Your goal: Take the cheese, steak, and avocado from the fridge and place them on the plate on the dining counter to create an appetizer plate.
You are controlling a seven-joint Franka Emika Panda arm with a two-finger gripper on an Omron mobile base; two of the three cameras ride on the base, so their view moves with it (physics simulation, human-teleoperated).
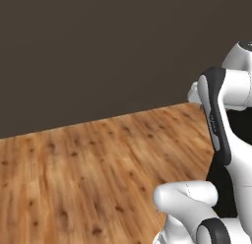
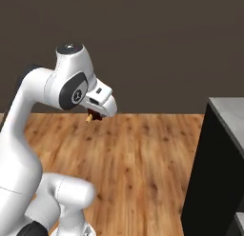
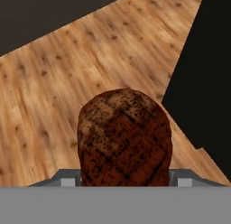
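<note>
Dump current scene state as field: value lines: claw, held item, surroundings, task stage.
claw: claw closed on the steak, carried above the floor
held item: dark reddish-brown rounded steak with grill marks, between the fingers
floor: brown wooden plank floor
backdrop: plain dark wall
nearby: counter with grey top and black base at right of the right base view
task stage: steak in transit, not yet on a plate

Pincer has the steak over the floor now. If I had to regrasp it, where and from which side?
As now: the pincer spans the steak across its narrower width at one end, approached end-on. The lump is rounded and longer than wide, so its flanks fit the jaws best, likely.
</note>
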